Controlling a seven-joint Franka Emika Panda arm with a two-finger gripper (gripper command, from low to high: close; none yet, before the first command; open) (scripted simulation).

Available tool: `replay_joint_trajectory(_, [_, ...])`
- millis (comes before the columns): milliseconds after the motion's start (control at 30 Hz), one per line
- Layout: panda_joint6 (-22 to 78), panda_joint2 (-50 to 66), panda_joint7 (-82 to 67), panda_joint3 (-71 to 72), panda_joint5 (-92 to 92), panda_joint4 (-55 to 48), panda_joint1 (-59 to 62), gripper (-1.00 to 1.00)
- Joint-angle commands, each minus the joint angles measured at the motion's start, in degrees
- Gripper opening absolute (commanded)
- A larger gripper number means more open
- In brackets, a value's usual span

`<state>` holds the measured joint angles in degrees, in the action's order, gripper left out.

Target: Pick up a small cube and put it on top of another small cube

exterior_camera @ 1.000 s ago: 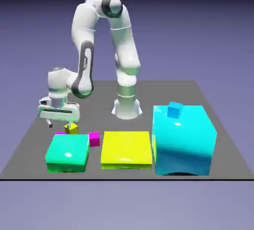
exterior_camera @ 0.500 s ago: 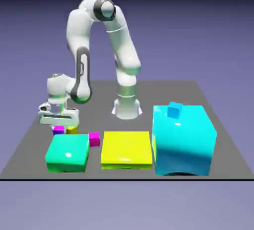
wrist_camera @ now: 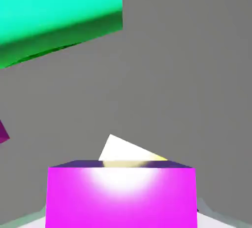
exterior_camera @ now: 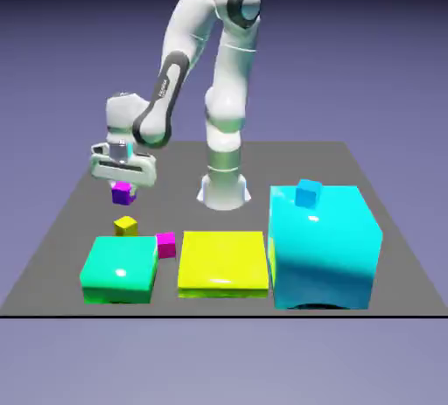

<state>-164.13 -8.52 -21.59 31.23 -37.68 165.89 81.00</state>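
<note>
Exterior view: glossy green block (exterior_camera: 121,268), lower left; flat yellow slab (exterior_camera: 222,263), lower middle. Large cyan block (exterior_camera: 323,246), lower right, small blue cube (exterior_camera: 308,193) on top. Magenta cube (exterior_camera: 165,245) between green and yellow, apparently touching neither.

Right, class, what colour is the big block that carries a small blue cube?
Cyan; the big block shows best in the exterior view.
</note>
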Motion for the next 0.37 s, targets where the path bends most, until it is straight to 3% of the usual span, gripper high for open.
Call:
replay_joint_trajectory(0, [-1.9,2.1,-0.4,0.1,-0.2,-0.3,0.0,-1.0])
replay_joint_trajectory(233, [-13.9,15.9,-2.7,0.3,-1.2,-2.3,-0.4,-1.0])
replay_joint_trajectory(267, [-13.9,15.9,-2.7,0.3,-1.2,-2.3,-0.4,1.0])
replay_joint_trajectory(333, [-12.1,13.8,-2.3,0.3,-1.0,-2.0,-0.3,1.0])
